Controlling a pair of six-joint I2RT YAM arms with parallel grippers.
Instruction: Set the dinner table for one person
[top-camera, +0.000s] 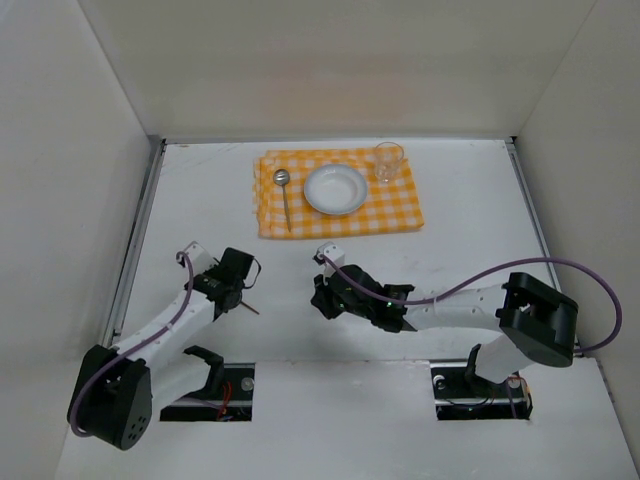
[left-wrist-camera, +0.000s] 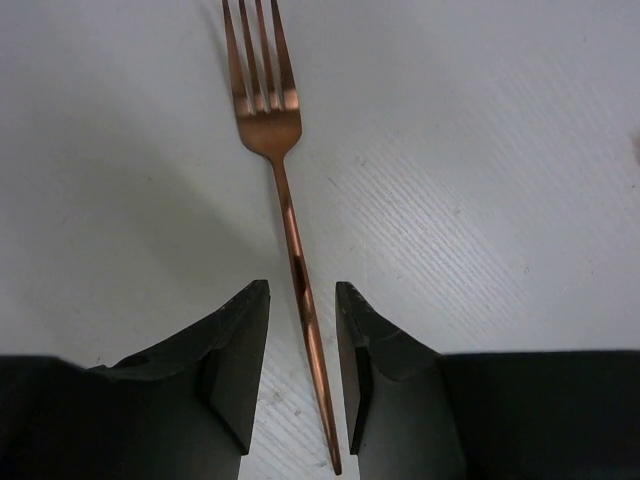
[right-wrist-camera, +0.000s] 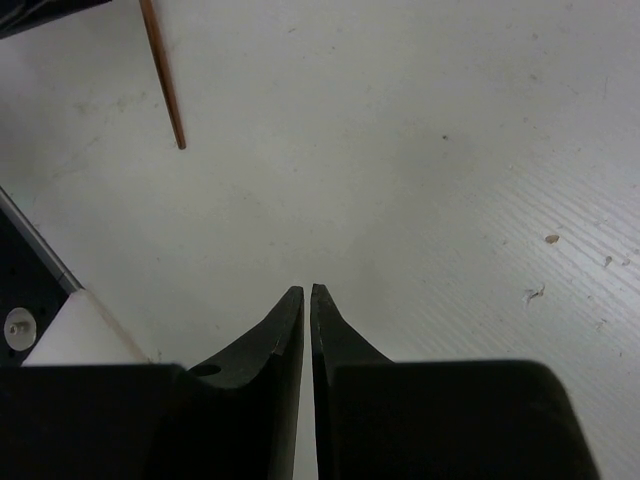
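A copper fork (left-wrist-camera: 290, 225) lies flat on the white dinner table (top-camera: 480, 200), tines pointing away from the wrist. My left gripper (left-wrist-camera: 302, 290) is open, with one finger on each side of the fork's handle and a gap on both sides. In the top view the left gripper (top-camera: 238, 283) is at the near left, and only the handle end of the fork (top-camera: 252, 309) pokes out from under it. My right gripper (right-wrist-camera: 306, 290) is shut and empty just above the table near the middle (top-camera: 322, 298). The fork's handle end (right-wrist-camera: 165, 85) shows at the right wrist view's upper left.
An orange-and-white checked cloth (top-camera: 400, 212) lies at the back centre. On it are a white plate (top-camera: 335, 188), a silver spoon (top-camera: 284, 195) left of the plate and a clear glass (top-camera: 389, 160) at the back right. White walls enclose the table.
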